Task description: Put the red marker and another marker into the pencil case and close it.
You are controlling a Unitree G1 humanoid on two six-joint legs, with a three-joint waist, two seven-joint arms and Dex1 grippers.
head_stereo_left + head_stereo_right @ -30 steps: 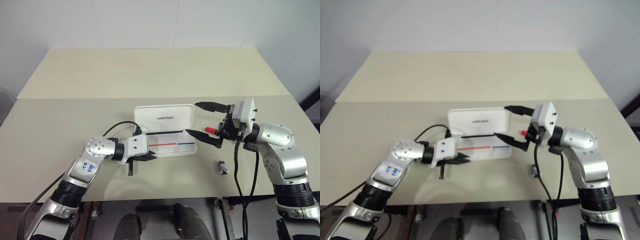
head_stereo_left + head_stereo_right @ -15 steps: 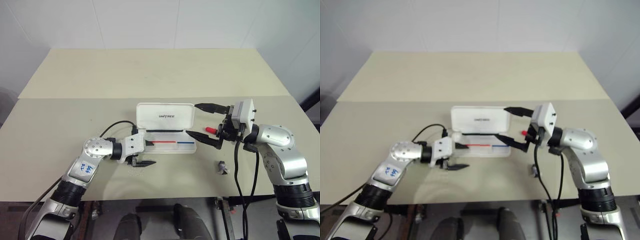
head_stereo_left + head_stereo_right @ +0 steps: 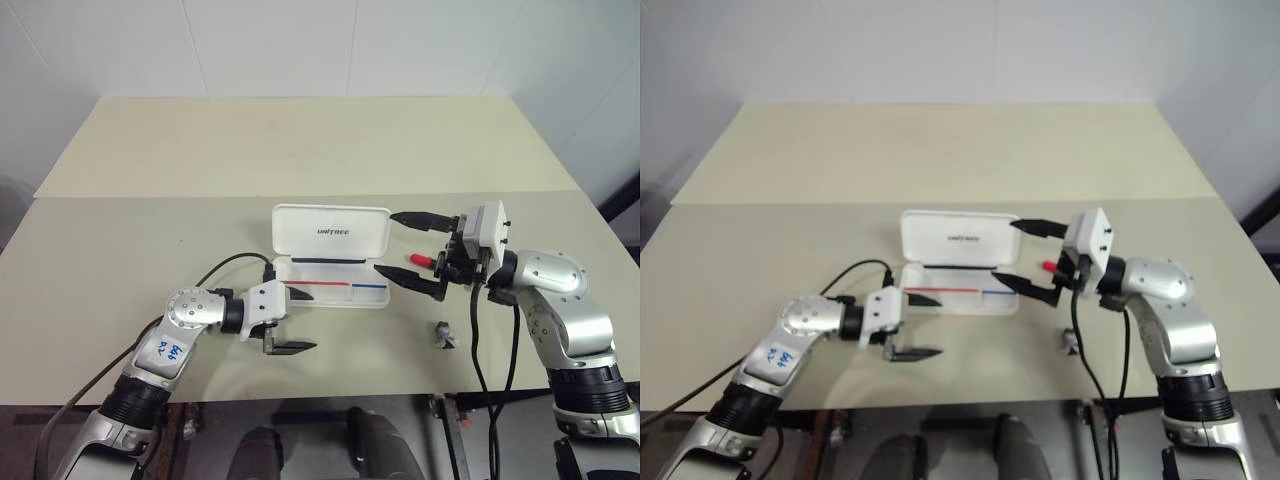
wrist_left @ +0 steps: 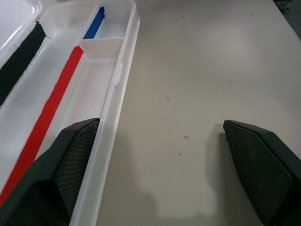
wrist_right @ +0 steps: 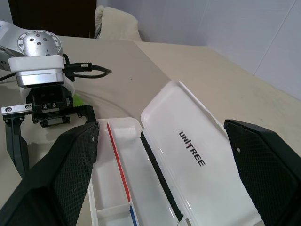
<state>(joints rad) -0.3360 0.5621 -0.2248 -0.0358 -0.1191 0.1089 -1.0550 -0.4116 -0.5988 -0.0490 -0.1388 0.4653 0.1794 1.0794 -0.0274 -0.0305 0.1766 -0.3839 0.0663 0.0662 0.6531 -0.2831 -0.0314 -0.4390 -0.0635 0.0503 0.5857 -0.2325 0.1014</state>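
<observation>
- pencil case [image 3: 330, 255] open on the tabletop [image 3: 300, 150], near the front edge. Lid lies folded back behind the tray, "UNITREE" print facing the robot. Tray lies flat in front of it, red and blue stripe visible inside.
- left hand [image 3: 292, 321]: fingers spread wide, holding nothing. Sits at the tray's left front corner; left wrist view has one finger [image 4: 70, 165] right against the tray's front wall, the other over bare tabletop.
- right hand [image 3: 412, 251]: fingers wide apart, empty, just beside the case's right end, pointing across toward it.
- red marker [image 3: 421, 259]: only a red tip shows, on the tabletop between the right hand's fingers, outside the case.
- another marker [image 5: 77, 100]: a small lime-green bit behind the left hand in the right wrist view, outside the case.
- small grey-black lump [image 3: 443, 335] on the tabletop, right front, apart from the case.
</observation>
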